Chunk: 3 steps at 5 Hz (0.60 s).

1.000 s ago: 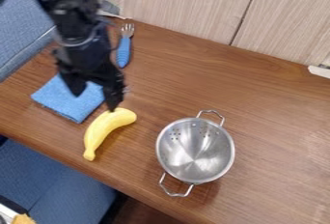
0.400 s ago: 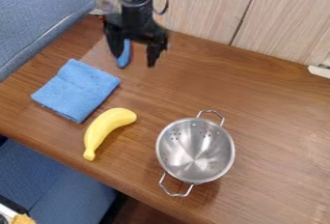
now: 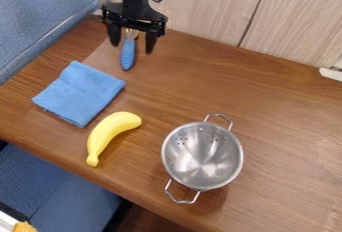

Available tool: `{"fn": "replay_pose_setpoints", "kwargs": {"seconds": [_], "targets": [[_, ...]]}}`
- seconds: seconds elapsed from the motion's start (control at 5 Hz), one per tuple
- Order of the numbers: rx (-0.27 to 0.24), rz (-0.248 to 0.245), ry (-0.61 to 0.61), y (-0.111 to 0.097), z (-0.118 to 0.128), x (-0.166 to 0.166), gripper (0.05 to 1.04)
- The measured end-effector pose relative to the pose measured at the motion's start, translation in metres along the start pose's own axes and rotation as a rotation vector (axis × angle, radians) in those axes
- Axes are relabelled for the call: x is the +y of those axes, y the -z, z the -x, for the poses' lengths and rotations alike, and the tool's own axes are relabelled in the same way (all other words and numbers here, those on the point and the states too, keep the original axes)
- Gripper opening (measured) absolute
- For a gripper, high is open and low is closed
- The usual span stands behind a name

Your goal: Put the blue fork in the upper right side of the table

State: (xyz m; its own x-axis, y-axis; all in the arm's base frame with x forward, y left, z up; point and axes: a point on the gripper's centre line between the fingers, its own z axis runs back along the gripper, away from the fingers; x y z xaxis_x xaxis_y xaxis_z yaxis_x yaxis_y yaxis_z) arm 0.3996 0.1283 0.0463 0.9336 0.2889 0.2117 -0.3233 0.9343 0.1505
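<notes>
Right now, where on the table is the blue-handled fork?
In the camera view, the blue-handled fork lies toward the upper left of the wooden table, beneath the open tool and above the folded blue cloth.

The table [image 3: 267,101] is surfaced in brown wood grain, and its far edge is bordered by a wall of pale, finely streaked panels [image 3: 194,6], divided by a dark, slanting seam [image 3: 255,11]. The upper left is occupied by blue fabric upholstery [image 3: 40,21]; more blue upholstery [image 3: 53,186] is seen below the near edge, beside a dark gap [image 3: 150,218]. A soft sheen is cast on the tabletop's right side.
</notes>
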Motion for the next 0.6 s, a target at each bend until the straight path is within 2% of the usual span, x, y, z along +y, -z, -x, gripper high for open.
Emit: {"fn": "replay_pose_setpoints", "kwargs": {"seconds": [0.4, 0.6], "targets": [[0.014, -0.031, -0.033, 0.024, -0.018, 0.014, 1.0], [0.019, -0.02, -0.049, 0.032, -0.024, 0.012, 1.0]]}}
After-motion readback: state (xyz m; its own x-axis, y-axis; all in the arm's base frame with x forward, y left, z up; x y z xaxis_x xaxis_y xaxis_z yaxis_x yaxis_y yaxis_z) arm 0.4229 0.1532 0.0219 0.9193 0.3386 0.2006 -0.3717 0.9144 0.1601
